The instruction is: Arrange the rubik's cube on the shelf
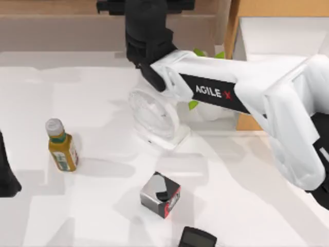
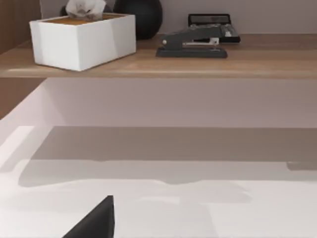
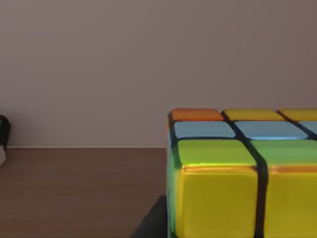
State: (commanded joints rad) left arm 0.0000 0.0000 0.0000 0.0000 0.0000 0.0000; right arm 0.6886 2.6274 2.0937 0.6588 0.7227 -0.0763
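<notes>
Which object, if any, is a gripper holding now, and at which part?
The right gripper is holding the yellow and green rubik's cube by its sides: it sits very close before the right wrist camera, above the brown wooden shelf, and a dark finger is visible against it.

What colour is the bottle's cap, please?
Grey-white, clearest in the top view: the bottle stands at the table's left.

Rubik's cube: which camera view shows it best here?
The right wrist view: the rubik's cube is close up over the brown shelf, its yellow, green and orange squares plain. In the top view the right arm reaches over the shelf's spot. The left wrist view faces other shelf items.
</notes>
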